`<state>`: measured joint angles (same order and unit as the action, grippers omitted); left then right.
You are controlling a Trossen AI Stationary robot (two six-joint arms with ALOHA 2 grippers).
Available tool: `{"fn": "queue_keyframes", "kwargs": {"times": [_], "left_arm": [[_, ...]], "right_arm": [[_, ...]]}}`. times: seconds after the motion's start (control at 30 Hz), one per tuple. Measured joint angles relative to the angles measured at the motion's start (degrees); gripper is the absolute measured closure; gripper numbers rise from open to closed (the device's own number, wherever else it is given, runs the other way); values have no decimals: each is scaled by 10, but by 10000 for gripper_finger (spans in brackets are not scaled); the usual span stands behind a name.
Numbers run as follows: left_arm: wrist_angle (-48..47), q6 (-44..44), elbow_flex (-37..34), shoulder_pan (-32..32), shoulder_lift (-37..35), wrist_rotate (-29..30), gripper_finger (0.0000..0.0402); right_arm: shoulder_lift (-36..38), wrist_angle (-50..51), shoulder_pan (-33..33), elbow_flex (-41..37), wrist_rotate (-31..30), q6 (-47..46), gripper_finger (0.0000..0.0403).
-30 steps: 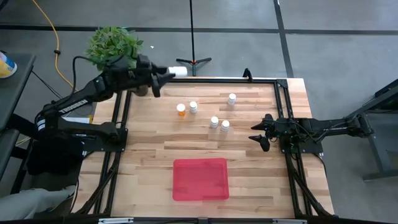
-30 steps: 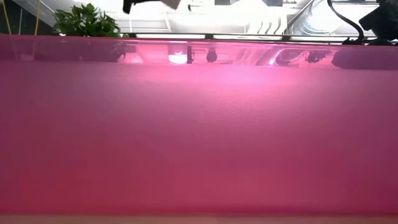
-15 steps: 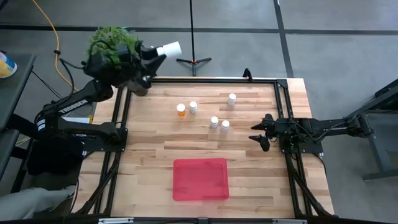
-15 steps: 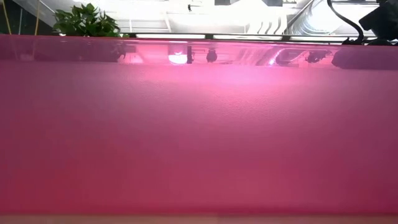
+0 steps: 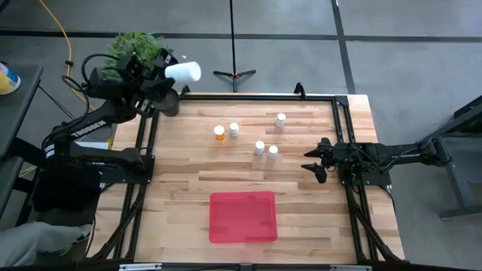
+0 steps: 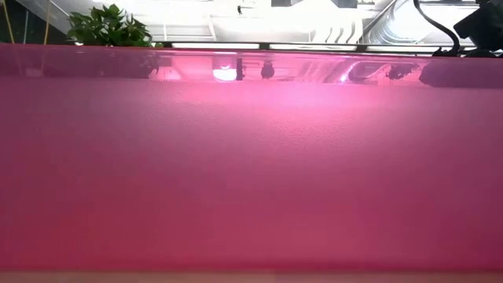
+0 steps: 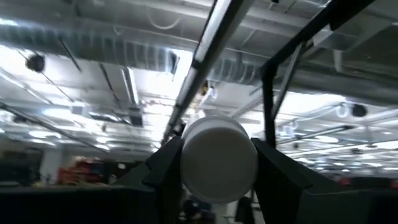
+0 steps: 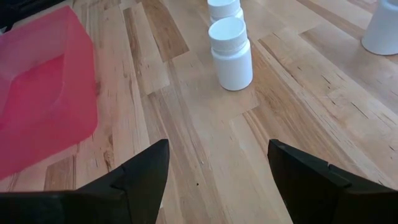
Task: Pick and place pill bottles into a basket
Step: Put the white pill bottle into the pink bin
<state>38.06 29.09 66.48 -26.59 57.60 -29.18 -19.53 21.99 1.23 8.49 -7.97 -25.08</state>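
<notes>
Pill bottle [image 5: 184, 72] clamped in left end effector [image 5: 170, 77], swung farther back off the table, right end effector [image 5: 314, 165] open, unmoved.

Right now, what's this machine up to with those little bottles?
The left gripper holds a white bottle high over the table's far left corner, by the plant, its camera pointing at the ceiling. Five more bottles stand on the table, one of them orange. The red basket at the near edge holds nothing yet. The right gripper waits open at the table's right side, near the bottles.
</notes>
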Motion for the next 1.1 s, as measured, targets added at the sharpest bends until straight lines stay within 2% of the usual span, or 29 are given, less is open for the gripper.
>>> {"fn": "queue_keyframes", "kwargs": {"times": [0.27,0.57,0.83,1.1], "left_arm": [[-6,64,0,5,1,-53,206],[-9,76,0,112,19,-67,206],[-16,58,0,229,65,-31,206],[-148,32,0,303,129,22,206]], "right_arm": [[0,0,0,0,0,-5,139],[0,0,0,0,0,-6,139],[0,-1,0,0,-6,-6,139],[0,-2,0,0,-6,-20,139]]}}
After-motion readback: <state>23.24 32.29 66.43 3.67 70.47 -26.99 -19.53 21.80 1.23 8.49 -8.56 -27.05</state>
